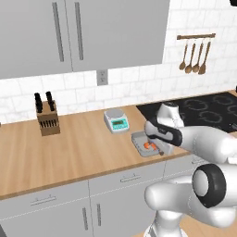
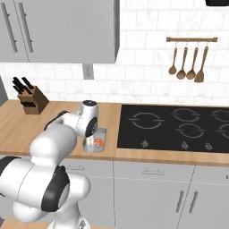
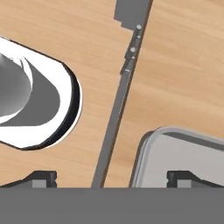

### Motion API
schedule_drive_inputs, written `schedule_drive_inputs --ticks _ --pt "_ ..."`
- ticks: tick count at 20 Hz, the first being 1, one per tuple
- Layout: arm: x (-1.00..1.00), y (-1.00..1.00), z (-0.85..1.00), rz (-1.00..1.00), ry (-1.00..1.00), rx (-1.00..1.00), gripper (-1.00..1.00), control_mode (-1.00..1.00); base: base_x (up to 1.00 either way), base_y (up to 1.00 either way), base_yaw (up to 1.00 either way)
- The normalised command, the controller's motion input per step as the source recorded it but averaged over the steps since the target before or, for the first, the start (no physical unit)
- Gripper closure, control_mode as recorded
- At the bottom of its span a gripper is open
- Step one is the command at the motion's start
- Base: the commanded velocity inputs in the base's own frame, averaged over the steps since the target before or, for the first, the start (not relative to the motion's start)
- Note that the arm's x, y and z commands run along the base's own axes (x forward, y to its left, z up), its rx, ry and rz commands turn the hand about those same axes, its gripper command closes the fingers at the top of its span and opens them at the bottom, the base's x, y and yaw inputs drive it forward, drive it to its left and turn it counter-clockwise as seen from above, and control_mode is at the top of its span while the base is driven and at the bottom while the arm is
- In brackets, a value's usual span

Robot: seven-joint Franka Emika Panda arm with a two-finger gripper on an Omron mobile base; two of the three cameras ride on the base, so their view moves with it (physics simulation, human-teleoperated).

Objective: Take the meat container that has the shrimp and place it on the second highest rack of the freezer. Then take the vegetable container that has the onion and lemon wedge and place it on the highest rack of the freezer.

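The meat container sits on the wooden counter near its front edge, just left of the black cooktop and just right of and nearer than the small kitchen scale. It is a shallow grey tray with a raised rim and rounded corners, and the shrimp lies inside it as a small orange curl, taking up little of the floor; from the right base view an orange patch shows through the tray's near side. I see nothing else in the tray, though the arm covers part of it. The hand hangs right over the tray's near edge with its fingers spread as wide as they go and nothing between them; in the hand view one fingertip is over the floor in front of the counter and the other over the tray's grey floor, so the rim lies between them. By its look the tray should be light and rigid, with smooth walls that could slide in a loose pinch, and the loose shrimp would likely skid if the tray tips. The sensible hold, I judge, is on one rim wall, one finger inside and one outside, closed firmly and carried level. A knife block stands far left on the counter, and utensils hang on the far wall.
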Motion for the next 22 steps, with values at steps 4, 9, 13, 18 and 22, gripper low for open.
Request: schedule_drive_inputs --ticks 4,9,13,18,22 --pt "0.32 0.0 -0.25 0.05 0.03 0.0 -1.0 -1.0 0.0 0.0 0.0" --pt "0.2 0.0 -0.34 0.02 -0.01 0.0 -1.0 -1.0 0.0 0.0 0.0" --pt "0.16 0.0 -0.33 0.01 -0.02 0.0 -1.0 -1.0 0.0 0.0 0.0" --pt "0.15 0.02 -0.26 0.0 0.0 0.0 -1.0 -1.0 0.0 0.0 0.0" --pt "0.18 0.02 -0.22 0.0 0.0 0.0 -1.0 -1.0 0.0 0.0 0.0"
